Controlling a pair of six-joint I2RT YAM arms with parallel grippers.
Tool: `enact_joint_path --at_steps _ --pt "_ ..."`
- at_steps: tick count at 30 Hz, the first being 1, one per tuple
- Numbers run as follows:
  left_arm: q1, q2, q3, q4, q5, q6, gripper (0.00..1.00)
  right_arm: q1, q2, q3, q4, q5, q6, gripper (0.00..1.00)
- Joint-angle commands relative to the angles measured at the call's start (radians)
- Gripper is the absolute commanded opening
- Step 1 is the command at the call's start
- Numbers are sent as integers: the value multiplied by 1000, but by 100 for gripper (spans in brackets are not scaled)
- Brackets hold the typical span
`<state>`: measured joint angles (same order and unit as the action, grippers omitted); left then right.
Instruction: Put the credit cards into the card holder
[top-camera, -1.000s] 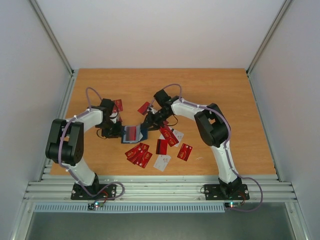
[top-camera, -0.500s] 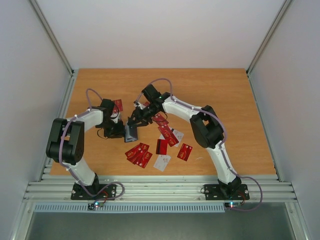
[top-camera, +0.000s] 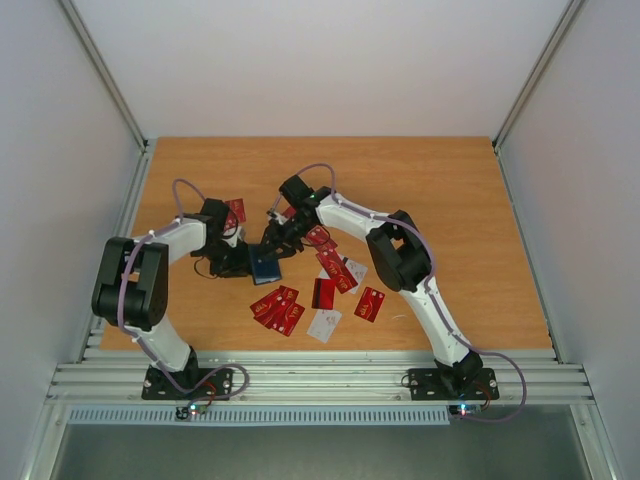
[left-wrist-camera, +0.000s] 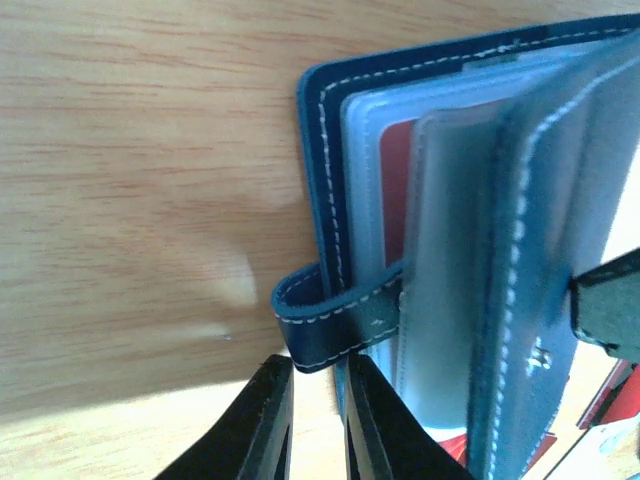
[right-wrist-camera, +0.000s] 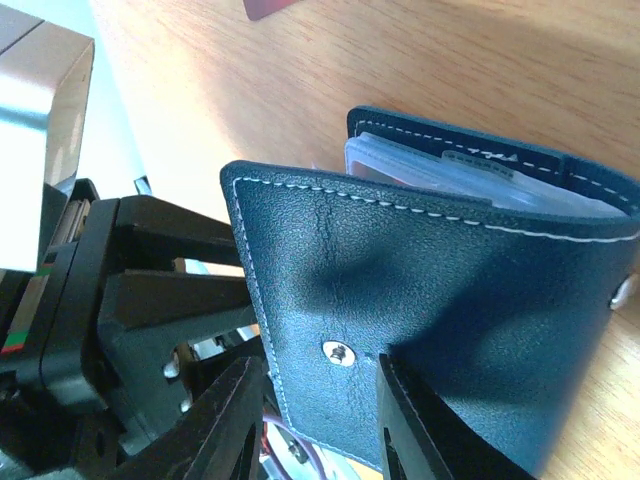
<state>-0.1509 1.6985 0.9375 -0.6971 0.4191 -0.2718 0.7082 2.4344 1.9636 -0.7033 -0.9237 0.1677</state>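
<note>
Finding: the card holder (top-camera: 265, 266) lies on the tabletop (top-camera: 430, 190) between my two wrists, left of centre. Its dark cover (right-wrist-camera: 420, 290) stands partly folded over the clear sleeves, and a red card (left-wrist-camera: 395, 190) shows inside one sleeve.

My left pincer (left-wrist-camera: 318, 375) is drawn narrow, its tips against the strap tab (left-wrist-camera: 305, 325) at the holder's edge.

My right pincer (right-wrist-camera: 318, 365) stands spread. The cover's lower corner sits in its gap, and the snap stud (right-wrist-camera: 338, 351) is just above the tips. It pinches nothing.

The loose credit cards (top-camera: 278, 308) lie on the wood near the holder. A red cluster sits in front of it, more are spread to its right, and two white ones are among them.
</note>
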Motion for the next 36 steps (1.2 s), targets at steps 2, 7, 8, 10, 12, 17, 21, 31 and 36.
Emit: enact_joint_path --at_steps 2,7,8,10,12,17,21,31,36 --pt "0 -63 23 -15 31 22 18 8 27 38 -26 15 -15 32" --pt "-5 -85 29 -19 -14 45 30 7 41 39 -57 47 -33 32" --pt "-8 -84 30 -18 -26 55 34 8 43 39 -67 54 -43 31" --pt "-12 -76 34 -17 -47 67 38 7 47 39 -83 64 -54 31" --pt "-21 -63 36 -19 -70 81 38 8 54 39 -90 63 -60 31" --pt "-50 -48 31 -9 -126 109 34 7 63 46 -105 59 -73 30" --pt "-80 -12 41 12 -164 131 38 7 81 65 -136 56 -96 30" --pt "-109 46 69 60 -152 110 49 7 147 124 -286 137 -204 27" --pt "-134 104 98 60 -177 79 52 5 177 158 -351 148 -229 27"
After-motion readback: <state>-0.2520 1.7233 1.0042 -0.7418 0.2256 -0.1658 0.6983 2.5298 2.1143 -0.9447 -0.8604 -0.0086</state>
